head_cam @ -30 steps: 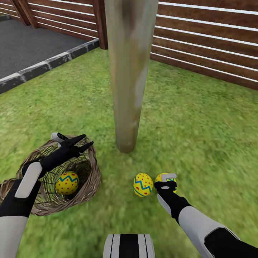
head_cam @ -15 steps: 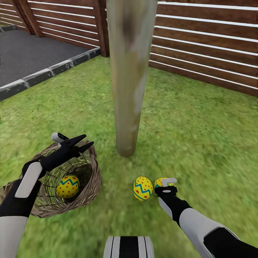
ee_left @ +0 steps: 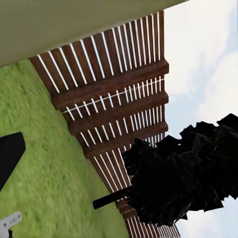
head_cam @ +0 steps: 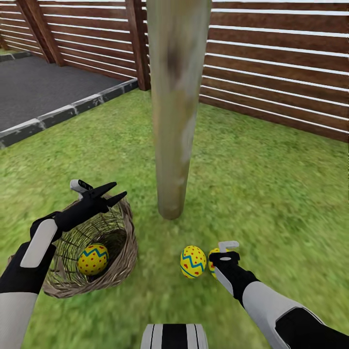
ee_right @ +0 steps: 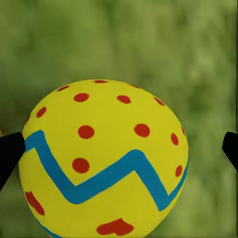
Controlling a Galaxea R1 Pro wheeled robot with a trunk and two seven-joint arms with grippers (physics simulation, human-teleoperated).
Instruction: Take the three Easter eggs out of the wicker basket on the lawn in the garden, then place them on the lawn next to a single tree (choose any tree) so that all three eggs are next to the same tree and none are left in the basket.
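The tree [head_cam: 174,106] rises as a pale trunk from the middle of the lawn [head_cam: 271,184]. Left of it stands the wicker basket [head_cam: 123,242], holding one Easter egg [head_cam: 92,259]. My left gripper [head_cam: 115,191] hovers open over the basket's far rim, holding nothing. Two more Easter eggs lie on the grass near the trunk's foot: one in plain sight [head_cam: 193,261], the other [head_cam: 213,256] mostly behind my right gripper [head_cam: 225,248]. In the right wrist view that egg [ee_right: 106,161] lies between the open fingertips [ee_right: 10,153], with a gap on one side.
A brown slatted fence [head_cam: 271,63] runs behind the tree. The grey asphalt driveway [head_cam: 43,82] with its stone kerb [head_cam: 58,116] lies at the far left. A dark leafy crown [ee_left: 183,173] shows against the sky. Open grass stretches to the right.
The whole picture has slid downward, so the camera has moved. Both arms hold nearly the same places in the picture. The eggs and basket have not moved on the grass.
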